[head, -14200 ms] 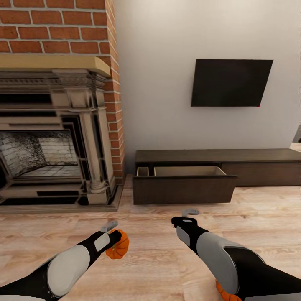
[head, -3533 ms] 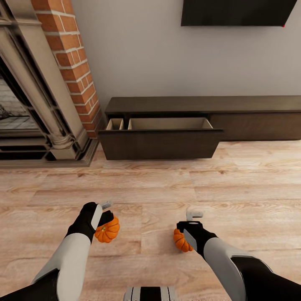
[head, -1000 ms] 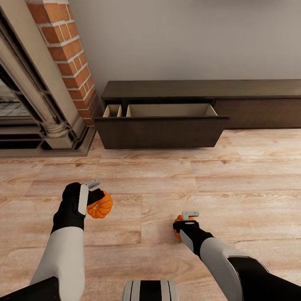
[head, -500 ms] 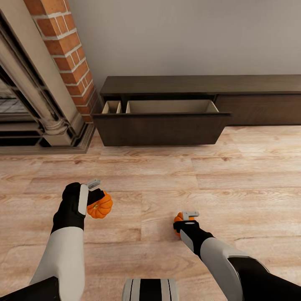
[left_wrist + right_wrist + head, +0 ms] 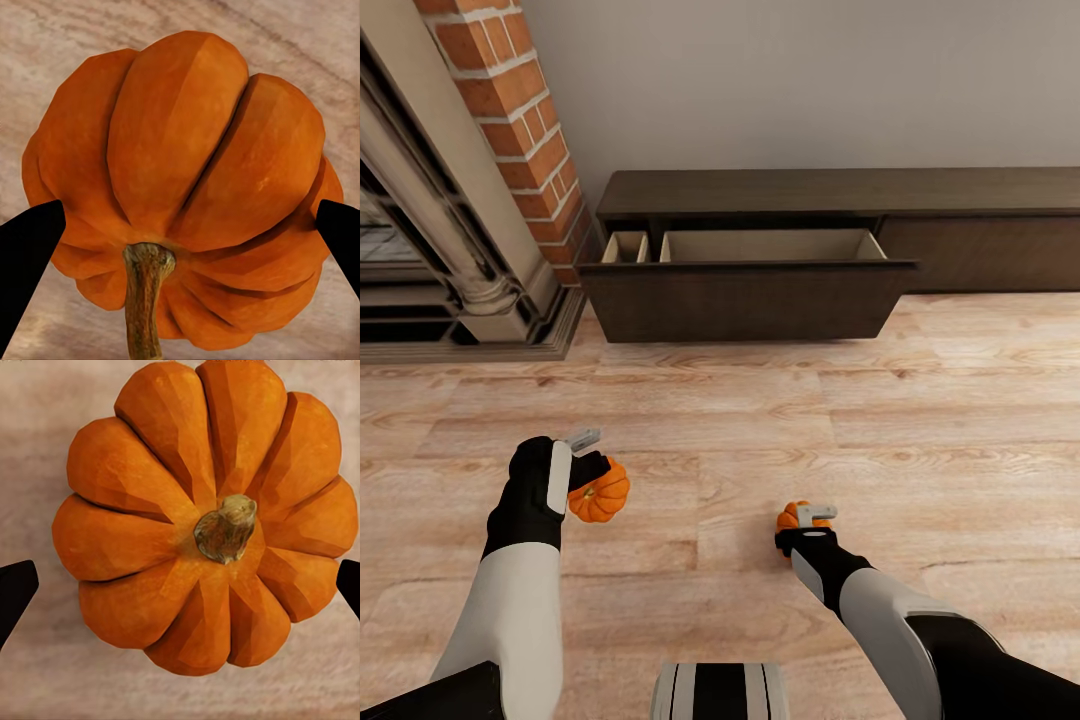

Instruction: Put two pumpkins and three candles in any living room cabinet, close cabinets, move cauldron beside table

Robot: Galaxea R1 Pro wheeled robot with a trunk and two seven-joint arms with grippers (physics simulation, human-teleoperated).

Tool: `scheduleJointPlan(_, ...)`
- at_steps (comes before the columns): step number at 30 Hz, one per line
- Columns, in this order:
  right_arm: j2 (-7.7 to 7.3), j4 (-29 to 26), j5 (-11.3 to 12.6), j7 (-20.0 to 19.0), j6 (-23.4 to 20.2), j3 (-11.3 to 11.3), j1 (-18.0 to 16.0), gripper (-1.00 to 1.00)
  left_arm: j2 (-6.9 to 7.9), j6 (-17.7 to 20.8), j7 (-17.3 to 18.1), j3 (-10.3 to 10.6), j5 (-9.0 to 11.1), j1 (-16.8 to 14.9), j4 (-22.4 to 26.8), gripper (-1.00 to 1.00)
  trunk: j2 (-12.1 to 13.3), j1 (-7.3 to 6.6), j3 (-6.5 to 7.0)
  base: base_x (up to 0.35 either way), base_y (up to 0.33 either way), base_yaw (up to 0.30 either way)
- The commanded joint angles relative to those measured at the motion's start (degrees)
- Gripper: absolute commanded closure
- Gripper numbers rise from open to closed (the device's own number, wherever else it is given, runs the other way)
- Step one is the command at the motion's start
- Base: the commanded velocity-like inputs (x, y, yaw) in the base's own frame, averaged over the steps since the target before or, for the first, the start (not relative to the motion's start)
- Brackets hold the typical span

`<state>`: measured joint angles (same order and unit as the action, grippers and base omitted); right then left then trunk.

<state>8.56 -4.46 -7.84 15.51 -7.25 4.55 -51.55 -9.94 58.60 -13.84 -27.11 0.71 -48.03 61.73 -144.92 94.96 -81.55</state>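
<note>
**One pumpkin in hand, facing the open drawer**

My left pincer (image 5: 592,462) grips one pumpkin (image 5: 600,495) above the plank floor (image 5: 760,420) — my right pincer (image 5: 807,520) is open over the other pumpkin (image 5: 791,516). Ahead, the cabinet (image 5: 840,190) sits against the wall — its drawer (image 5: 745,300) pulled out beside the brick fireplace (image 5: 470,150).

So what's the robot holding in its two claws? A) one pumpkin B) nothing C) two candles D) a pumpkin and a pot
A: an orange pumpkin sits in the left claw and the right claw is open over another pumpkin, with the drawer open ahead.
</note>
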Motion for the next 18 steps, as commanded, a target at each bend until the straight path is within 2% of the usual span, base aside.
scheduleJointPlan(1,0.02,-0.11,-0.60,0.13,-0.40,0.46,0.01,-1.00,-0.05,0.20,-0.14,-0.14,0.08,-0.04,0.06,1.00,-0.02,-0.01,-0.04,0.000,0.000,0.000)
scheduleJointPlan(9,-0.26,-0.17,-0.60,0.13,-0.40,0.44,-0.03,-1.00,-0.05,0.20,-0.13,-0.13,0.08,-0.04,0.13,1.00,-0.02,-0.01,-0.04,0.000,0.000,0.000)
scheduleJointPlan(14,-0.30,-0.20,-0.60,0.13,-0.40,0.45,-0.03,-1.00,-0.05,0.20,-0.13,-0.13,0.11,-0.04,0.14,1.00,-0.08,0.12,-1.15,0.000,0.000,0.000)
scheduleJointPlan(18,-0.35,-0.20,-0.60,0.13,-0.40,0.44,-0.01,-1.00,-0.05,0.20,-0.13,-0.15,0.09,-0.04,0.14,1.00,-0.08,0.12,-1.15,0.000,0.000,0.000)
